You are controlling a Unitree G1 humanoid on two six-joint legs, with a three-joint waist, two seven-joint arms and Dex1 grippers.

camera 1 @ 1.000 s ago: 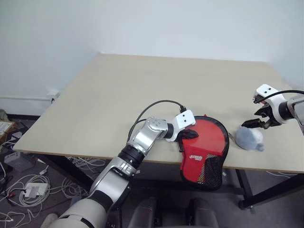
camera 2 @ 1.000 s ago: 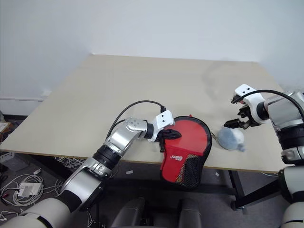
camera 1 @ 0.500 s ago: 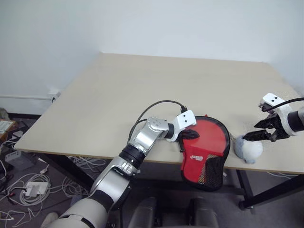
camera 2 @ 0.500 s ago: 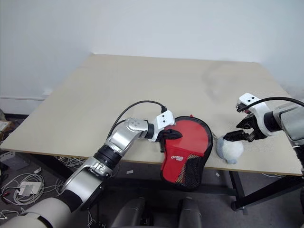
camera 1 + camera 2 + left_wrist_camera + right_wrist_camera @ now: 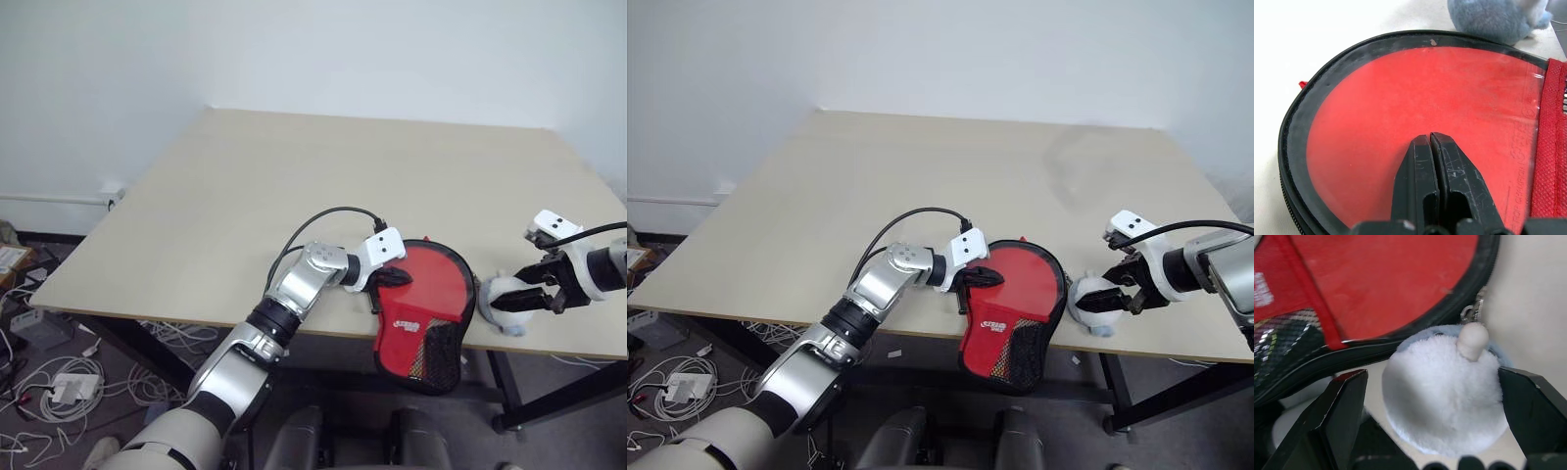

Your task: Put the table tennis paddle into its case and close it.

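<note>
The case (image 5: 423, 294), red with a white logo and a black mesh pocket, lies on the table (image 5: 294, 186). Its narrow end hangs over the front edge. My left gripper (image 5: 390, 278) is shut, with its fingertips (image 5: 1430, 142) pressed on the case's glossy red face (image 5: 1415, 98). Just right of the case lies a fluffy white-and-blue plush ball (image 5: 493, 291), hooked by a metal ring (image 5: 1469, 313) to the case's zipper edge. My right gripper (image 5: 516, 295) is open, a finger (image 5: 1347, 416) on each side of the plush ball (image 5: 1444, 396). The paddle is hidden.
The table's front edge runs right below both grippers. The far half of the tabletop is bare up to the white wall. Cables and a power strip (image 5: 59, 392) lie on the floor at the left.
My right gripper has pulled back toward the front edge and left toward the case, coming around the plush ball, which has rolled its white side up. The left gripper and the case stayed put.
</note>
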